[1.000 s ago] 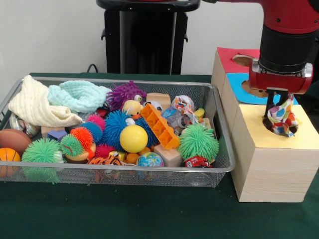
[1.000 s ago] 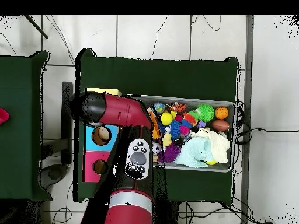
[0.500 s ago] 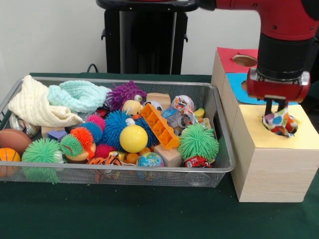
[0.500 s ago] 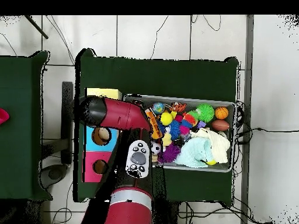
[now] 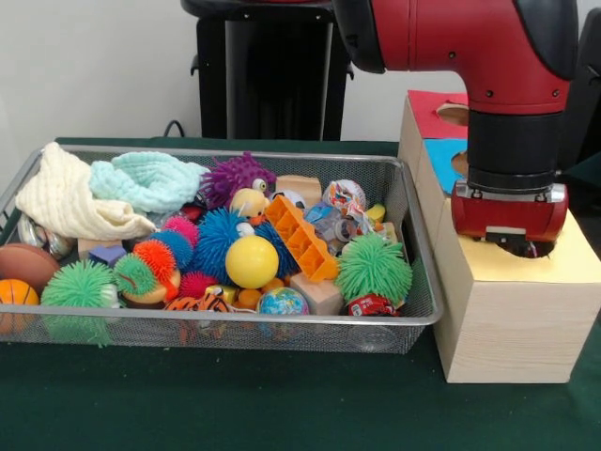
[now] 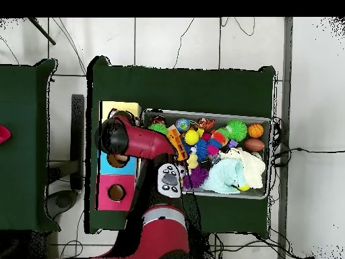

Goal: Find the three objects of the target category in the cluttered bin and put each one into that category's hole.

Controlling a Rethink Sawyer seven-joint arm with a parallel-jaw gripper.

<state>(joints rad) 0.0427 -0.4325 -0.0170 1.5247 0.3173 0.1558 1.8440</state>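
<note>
The silver wire mesh bin [image 5: 420, 246] holds several toys; it also shows in the overhead view [image 6: 215, 113]. The pale wooden box [image 5: 507, 315] with the yellow surround [image 5: 573, 258] stands to the right of the bin. My arm's red wrist [image 5: 507, 214] sits low over the round hole [image 5: 533, 250], and the gripper is down inside it, hidden. No polka-dot cloth shows at the hole. A white thing with coloured spots [image 5: 344, 194] lies at the bin's back right; I cannot tell whether it is cloth.
The blue-surround [image 5: 443, 150] and red-surround [image 5: 427, 108] holes lie behind the yellow one. In the bin are spiky balls [image 5: 374, 268], a yellow ball [image 5: 252, 261], an orange block [image 5: 300, 237] and cream and mint knitted cloths [image 5: 66, 197]. The black pedestal [image 5: 272, 75] stands behind.
The arm has come down: the gripper and the polka-dot cloth it held above the yellow hole have sunk into the hole and out of sight. The bin's contents have not moved.
</note>
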